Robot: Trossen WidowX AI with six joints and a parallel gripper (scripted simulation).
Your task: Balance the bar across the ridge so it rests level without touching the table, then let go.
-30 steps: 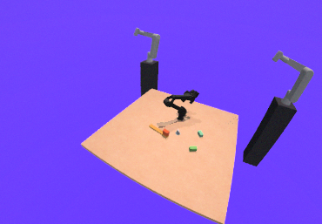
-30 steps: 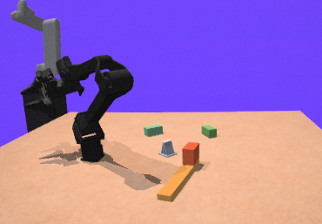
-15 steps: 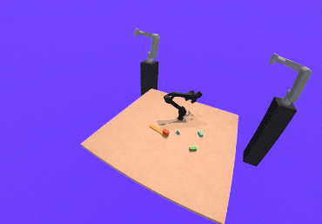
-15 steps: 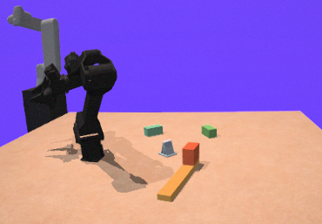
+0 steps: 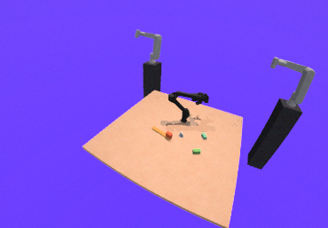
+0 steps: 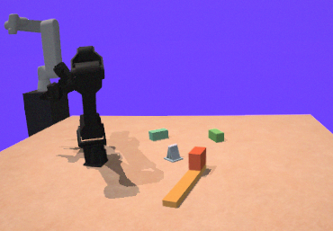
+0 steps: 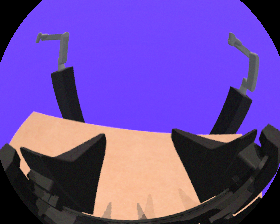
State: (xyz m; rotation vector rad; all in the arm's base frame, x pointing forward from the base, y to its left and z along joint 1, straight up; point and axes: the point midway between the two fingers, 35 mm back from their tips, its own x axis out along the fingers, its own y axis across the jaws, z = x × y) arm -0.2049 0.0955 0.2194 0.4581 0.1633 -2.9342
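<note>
End effector [image 7: 138,156]: fingers parted, nothing between them. Wrist view shows only bare tabletop [image 7: 138,143] and background past the two dark fingertips; it looks outward over the far edge, not at any task object. In the top view it sits raised at the end of the folded arm, well apart from the objects.

Bar [image 6: 184,187]: orange, lying flat on the tabletop, one end capped by a red block [image 6: 197,157]. Not yet picked up. Ridge [image 6: 173,153]: small grey-blue wedge just beside the red end of the bar, apart from it as far as I can tell. Two green blocks [image 6: 158,134] [image 6: 216,135] lie behind, near the ridge.

Risks, as judgement:
- The red end probably makes the bar heavier on that side. A grasp at the geometric middle could leave it tipping onto the tabletop after release.
- The ridge looks narrow; a small placement error or sideways nudge at release may slide the bar off.
- Descending near the red end could knock the ridge, which stands close by.

View notes: exterior view gives the shape of the ridge and the bar's layout; top view shows them only as specks [image 5: 181,135], but gives the arm's reach. Wrist view shows none of the objects.
</note>
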